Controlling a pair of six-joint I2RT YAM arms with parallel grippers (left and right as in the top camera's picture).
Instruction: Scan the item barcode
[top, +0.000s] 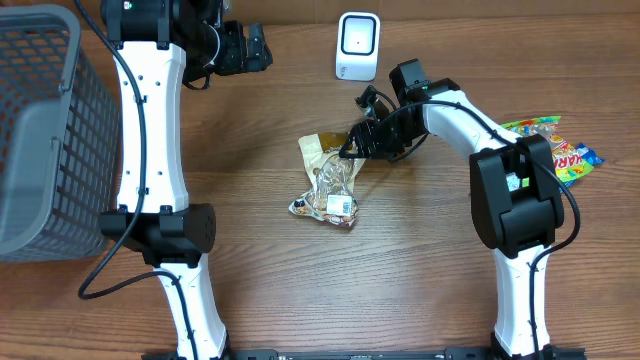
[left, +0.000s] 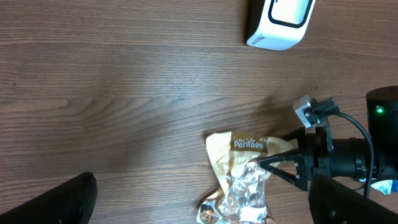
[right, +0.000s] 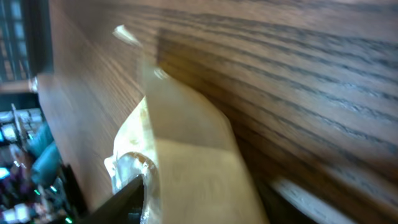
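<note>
Snack bag (top: 330, 180), light, limp and crinkly, lies mid-surface (top: 420, 290) below the scanner (top: 358, 45); its flat sealed upper edge looks the soundest hold, where the right fingers (top: 362, 140) sit part-closed, grip unconfirmed, left fingers (left: 62, 199) wide and empty.

Snack bag (top: 328, 178): crumpled, cream top printed "Pantree", clear lower half, white label at its 6 o'clock end; lies on the table (top: 250, 280). Scanner (top: 358, 46): white, dark-framed window, sits at the bag's 12 o'clock, well apart.
</note>
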